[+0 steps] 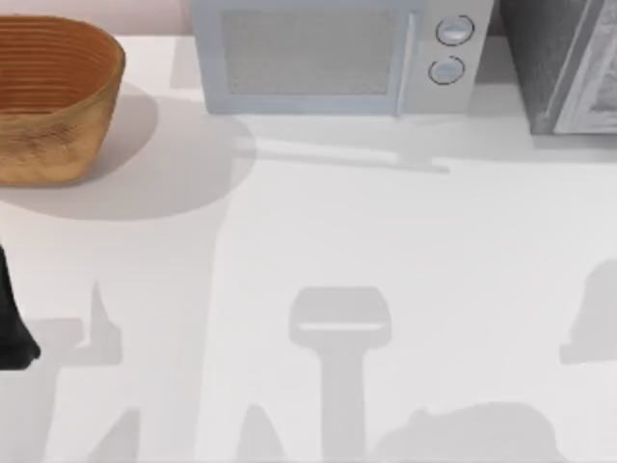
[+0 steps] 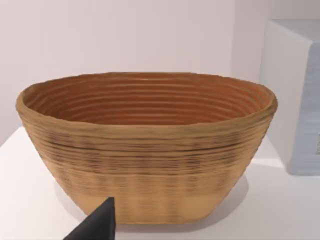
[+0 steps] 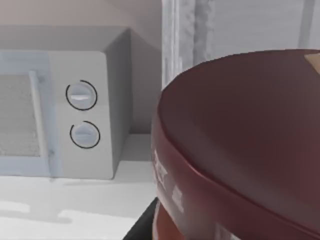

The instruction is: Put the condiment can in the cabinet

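Observation:
The condiment can (image 3: 240, 145) looms very close in the right wrist view, its dark maroon lid tilted, with a strip of label below the rim. My right gripper (image 3: 220, 235) is shut on it, and one dark finger (image 3: 142, 227) shows beside the can's lower edge. Behind the can rises the cabinet (image 3: 200, 30) with its pale framed door. In the top view the cabinet (image 1: 554, 58) stands at the back right corner, speckled grey. My left arm (image 1: 10, 323) sits at the table's left edge, and a dark tip of my left gripper (image 2: 97, 225) points at the basket.
A woven brown basket (image 1: 53, 96) (image 2: 145, 150) stands at the back left. A light grey microwave (image 1: 328, 58) (image 3: 80, 115) with two round knobs sits at the back middle, just left of the cabinet. The white table (image 1: 386, 241) stretches in front of them.

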You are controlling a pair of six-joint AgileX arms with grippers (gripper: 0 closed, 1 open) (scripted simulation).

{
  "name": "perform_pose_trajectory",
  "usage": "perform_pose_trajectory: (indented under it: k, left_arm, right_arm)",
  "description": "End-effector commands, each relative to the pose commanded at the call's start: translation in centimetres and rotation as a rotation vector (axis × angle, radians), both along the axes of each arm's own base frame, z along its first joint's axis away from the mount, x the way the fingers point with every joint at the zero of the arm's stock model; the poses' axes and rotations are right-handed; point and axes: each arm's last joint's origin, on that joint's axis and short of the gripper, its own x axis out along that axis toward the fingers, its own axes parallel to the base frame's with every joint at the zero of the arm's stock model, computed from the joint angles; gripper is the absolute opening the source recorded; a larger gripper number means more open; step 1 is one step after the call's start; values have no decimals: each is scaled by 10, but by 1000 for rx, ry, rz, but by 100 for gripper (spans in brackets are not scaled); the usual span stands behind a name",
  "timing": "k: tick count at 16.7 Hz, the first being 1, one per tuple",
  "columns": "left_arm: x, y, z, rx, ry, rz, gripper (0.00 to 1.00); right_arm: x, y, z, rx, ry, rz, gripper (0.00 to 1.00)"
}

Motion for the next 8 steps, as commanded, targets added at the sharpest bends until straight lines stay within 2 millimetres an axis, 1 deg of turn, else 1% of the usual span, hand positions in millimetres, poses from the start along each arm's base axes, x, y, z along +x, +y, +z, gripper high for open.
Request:
perform_pose_trajectory:
  k: [3, 8]
  left_arm:
    - [0, 0, 0, 0, 0, 0, 100]
    - [0, 0, 0, 0, 0, 0, 100]
  right_arm:
    - [-2, -2, -13, 1, -1, -54, 0]
    - [-2, -2, -13, 2, 0, -51, 0]
